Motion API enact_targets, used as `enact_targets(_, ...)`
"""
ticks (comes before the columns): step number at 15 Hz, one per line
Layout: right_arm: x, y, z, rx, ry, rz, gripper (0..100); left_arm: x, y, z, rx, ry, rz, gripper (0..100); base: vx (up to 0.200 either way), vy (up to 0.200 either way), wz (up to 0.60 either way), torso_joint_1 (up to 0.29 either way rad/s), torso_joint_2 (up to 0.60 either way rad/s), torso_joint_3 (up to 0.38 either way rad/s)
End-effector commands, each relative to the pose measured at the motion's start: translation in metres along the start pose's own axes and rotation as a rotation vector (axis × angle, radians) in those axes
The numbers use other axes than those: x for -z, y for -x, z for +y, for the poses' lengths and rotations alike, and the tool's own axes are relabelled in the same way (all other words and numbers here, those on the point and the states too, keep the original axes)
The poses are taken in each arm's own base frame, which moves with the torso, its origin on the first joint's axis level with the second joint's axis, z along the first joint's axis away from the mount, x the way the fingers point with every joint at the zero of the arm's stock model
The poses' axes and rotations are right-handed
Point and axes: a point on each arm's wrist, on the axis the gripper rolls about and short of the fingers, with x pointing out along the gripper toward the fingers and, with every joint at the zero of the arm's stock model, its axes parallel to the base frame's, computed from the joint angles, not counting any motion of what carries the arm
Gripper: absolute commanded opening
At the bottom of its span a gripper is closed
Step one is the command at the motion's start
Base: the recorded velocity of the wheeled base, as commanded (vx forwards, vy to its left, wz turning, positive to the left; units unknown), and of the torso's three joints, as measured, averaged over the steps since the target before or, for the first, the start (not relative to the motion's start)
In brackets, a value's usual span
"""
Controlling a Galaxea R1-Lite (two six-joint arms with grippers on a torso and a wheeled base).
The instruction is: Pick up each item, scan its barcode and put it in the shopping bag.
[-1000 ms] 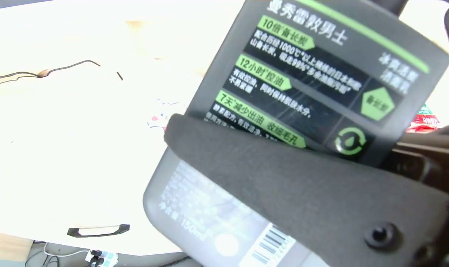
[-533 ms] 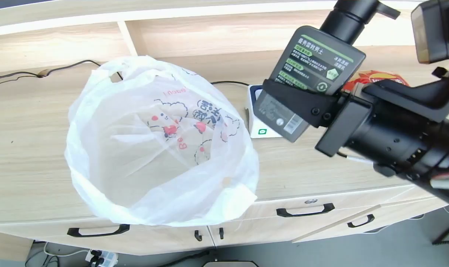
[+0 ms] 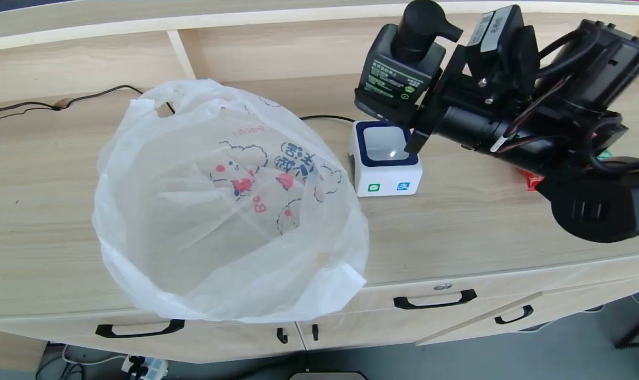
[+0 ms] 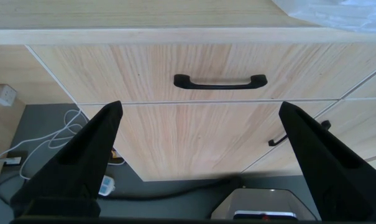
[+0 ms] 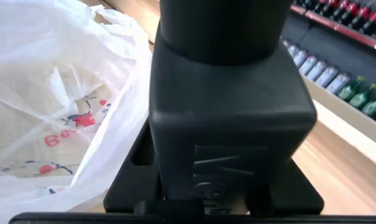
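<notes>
A black pump bottle [image 3: 398, 74] with green label marks stands upright in the air just above the back edge of the white barcode scanner [image 3: 385, 169]. My right gripper [image 3: 396, 103] is shut on the bottle's lower body, coming in from the right. The right wrist view has the bottle [image 5: 231, 124] close up, with the shopping bag [image 5: 51, 93] beside it. That white printed bag [image 3: 229, 200] stands open on the counter, left of the scanner. My left gripper [image 4: 200, 168] hangs open below the counter, facing a drawer front.
A red snack packet [image 3: 531, 182] lies on the counter behind my right arm. A black cable [image 3: 87, 97] runs along the back left. Drawers with black handles [image 4: 220, 81] sit under the wooden counter [image 3: 483, 221], and a shelf wall rises behind.
The bottle was right up against the head camera. My right arm has carried it away and down, and it now hangs upright over the scanner.
</notes>
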Motion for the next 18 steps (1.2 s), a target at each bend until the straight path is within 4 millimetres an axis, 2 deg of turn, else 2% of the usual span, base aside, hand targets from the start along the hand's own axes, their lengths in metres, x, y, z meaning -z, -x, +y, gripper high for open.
enact_targets(1,0.045,-0.009,-0.001,-0.013,0.105,-0.002,0,0.000,0.000,0.000,-0.001,0.000,0.001,100,0.000,0.000,0.00,0.000,0.00,0.000)
enact_targets(2,0.051,-0.007,-0.004,-0.003,0.160,-0.027,0,0.000,0.000,0.000,-0.001,0.000,0.000,100,0.000,0.000,0.00,0.000,0.00,0.000)
enact_targets(5,0.073,0.004,-0.032,-0.048,0.359,-0.089,0,0.000,0.000,0.000,-0.001,0.000,0.001,100,0.000,0.000,0.00,0.000,0.00,0.000)
enact_targets(10,0.083,0.012,-0.050,-0.012,0.417,-0.071,0,0.000,0.000,0.000,-0.001,0.000,0.001,100,0.000,0.000,0.00,0.000,0.00,0.000)
enact_targets(15,0.087,0.012,-0.049,0.001,0.418,-0.053,0,0.000,0.000,0.000,-0.001,0.000,0.001,100,0.000,0.000,0.00,0.000,0.00,0.000)
enact_targets(18,0.073,-0.002,-0.038,0.027,0.368,-0.065,0,0.000,0.000,0.000,-0.001,0.000,0.001,100,0.000,0.000,0.00,0.000,0.00,0.000)
